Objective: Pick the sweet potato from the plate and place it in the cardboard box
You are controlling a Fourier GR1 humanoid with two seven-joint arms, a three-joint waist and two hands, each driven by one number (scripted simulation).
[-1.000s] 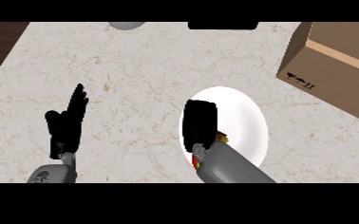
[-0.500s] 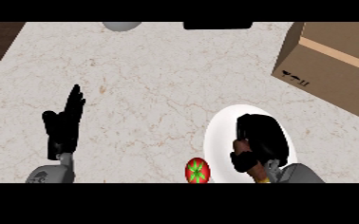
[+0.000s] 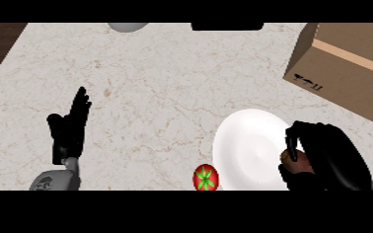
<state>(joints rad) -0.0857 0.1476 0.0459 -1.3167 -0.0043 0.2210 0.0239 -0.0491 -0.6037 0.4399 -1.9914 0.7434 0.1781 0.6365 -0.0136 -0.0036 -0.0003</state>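
A white plate (image 3: pixel 247 143) lies at the lower right of the counter, its surface bare where it shows. At the plate's right edge my right hand (image 3: pixel 320 158) is curled round a brown-orange thing, the sweet potato (image 3: pixel 286 156), of which only a small patch shows between the fingers. The cardboard box (image 3: pixel 339 64) stands at the upper right, apart from the hand. My left hand (image 3: pixel 69 126) rests open at the lower left, fingers up, holding nothing.
A red tomato with a green top (image 3: pixel 205 177) lies just left of the plate's lower edge. A grey rounded object (image 3: pixel 128 26) and a dark object (image 3: pixel 226 26) sit at the counter's far edge. Dark wood shows at the top left corner.
My right hand has moved to the right across the plate, from its left part to its right edge, and now curls round the sweet potato. The left hand has stayed where it was.
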